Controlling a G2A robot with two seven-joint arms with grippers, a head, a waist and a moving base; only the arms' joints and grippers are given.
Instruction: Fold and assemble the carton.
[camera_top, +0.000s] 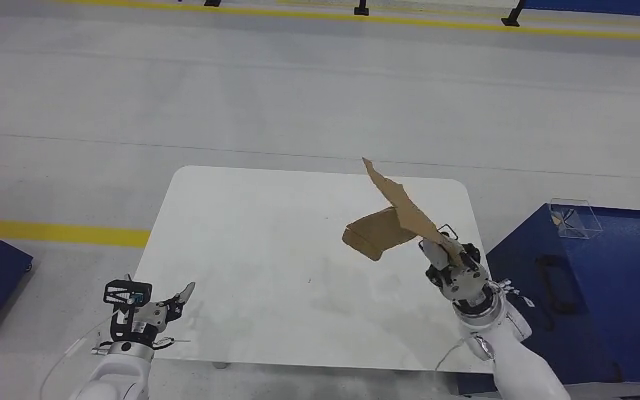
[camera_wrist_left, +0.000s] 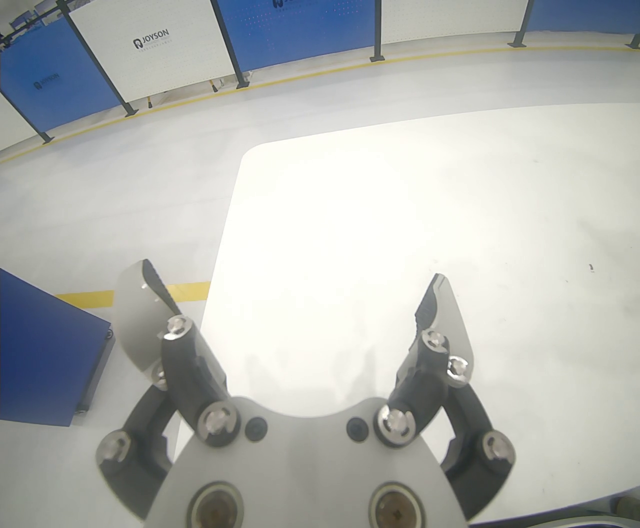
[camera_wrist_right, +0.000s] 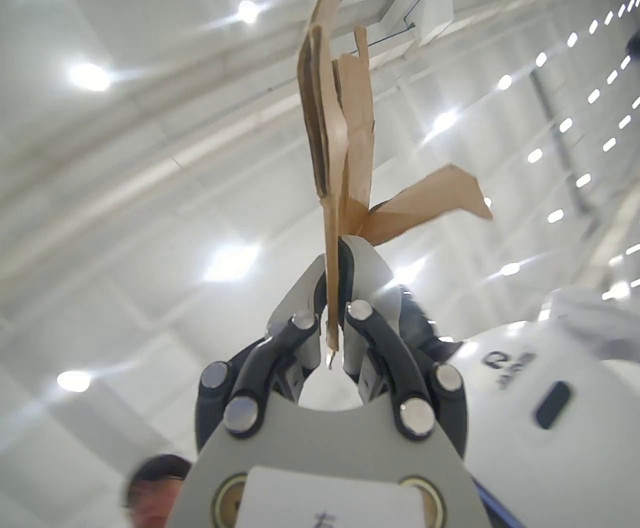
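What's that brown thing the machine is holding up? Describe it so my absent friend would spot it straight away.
Start at the white table and go to its right side, where the right gripper is shut on an edge of the carton, holding it above the tabletop. The carton is a flattened cardboard sheet with one flap hanging loose, the only brown thing against all the white.

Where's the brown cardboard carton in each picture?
Top view: carton held up over the table's right side by the right end effector.
Left wrist view: open left end effector above the same white table.
Right wrist view: carton pinched in the right end effector.
Shared landmark: the right end effector.
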